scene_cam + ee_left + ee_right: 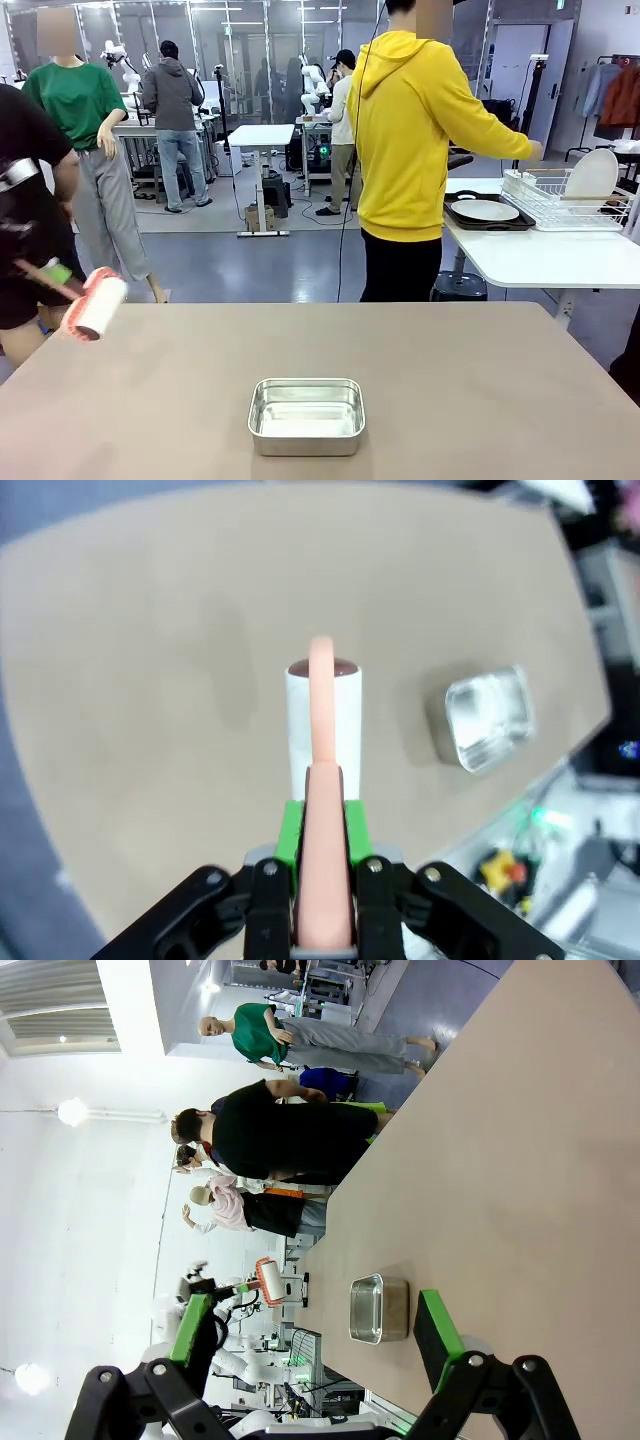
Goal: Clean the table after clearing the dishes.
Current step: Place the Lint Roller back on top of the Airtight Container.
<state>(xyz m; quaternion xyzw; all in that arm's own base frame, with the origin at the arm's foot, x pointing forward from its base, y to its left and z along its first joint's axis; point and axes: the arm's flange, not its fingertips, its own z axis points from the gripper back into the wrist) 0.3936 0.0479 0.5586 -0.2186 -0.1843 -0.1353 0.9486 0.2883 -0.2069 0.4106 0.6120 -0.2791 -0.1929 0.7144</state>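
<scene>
A: Left gripper (322, 880) is clamped on the pink handle of the lint roller (324, 720), its white drum pointing straight out from the jaws, over the table (480, 390)

B: Drum's off the surface, at the left edge; bare top runs right toward the steel pan (306, 415)

A: Right gripper (310, 1345) gapes, empty. Dishes (485, 211) sit on the side table, by the person in yellow (410, 150)

A taupe-brown tabletop (480, 390) is seen; on it a silver steel pan (306, 415), and in the left gripper, a white, pink-handled roller (97, 304).
</scene>
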